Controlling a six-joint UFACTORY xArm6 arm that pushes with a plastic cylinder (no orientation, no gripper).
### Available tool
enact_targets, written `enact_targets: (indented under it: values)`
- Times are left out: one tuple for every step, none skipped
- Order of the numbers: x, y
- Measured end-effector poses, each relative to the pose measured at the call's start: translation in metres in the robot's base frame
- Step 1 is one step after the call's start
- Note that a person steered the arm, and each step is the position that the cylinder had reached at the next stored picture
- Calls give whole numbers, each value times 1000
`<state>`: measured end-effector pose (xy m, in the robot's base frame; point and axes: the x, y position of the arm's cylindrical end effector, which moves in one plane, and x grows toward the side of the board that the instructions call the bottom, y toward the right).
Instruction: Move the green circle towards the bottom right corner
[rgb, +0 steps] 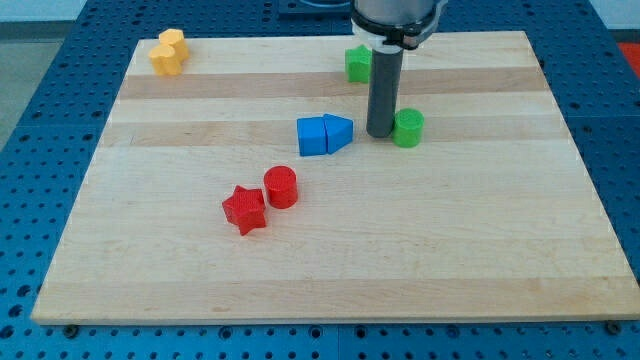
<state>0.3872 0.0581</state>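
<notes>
**Blocks across the desk**

On the wooden desk (330, 270), my tip (379, 133) stands touching the left side of the green plastic circle (408, 128), with the blue pentagon-like plastic block (324, 134) just beside it on the view's left. A second green block (357, 63) lies behind the rod, toward the view's top. Two yellow blocks sit in the top left corner. The red cylinder (281, 187) and red star (244, 210) touch, left of centre.

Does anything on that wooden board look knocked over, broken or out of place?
Nothing stands out. All the blocks sit flat and whole on the board. My tip rests just left of the green circle.
</notes>
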Motion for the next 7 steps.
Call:
enact_targets:
  values:
    - [-6, 5]
    - [-6, 21]
    - [-6, 39]
    - [-13, 43]
    - [-14, 62]
    - [8, 81]
    - [32, 89]
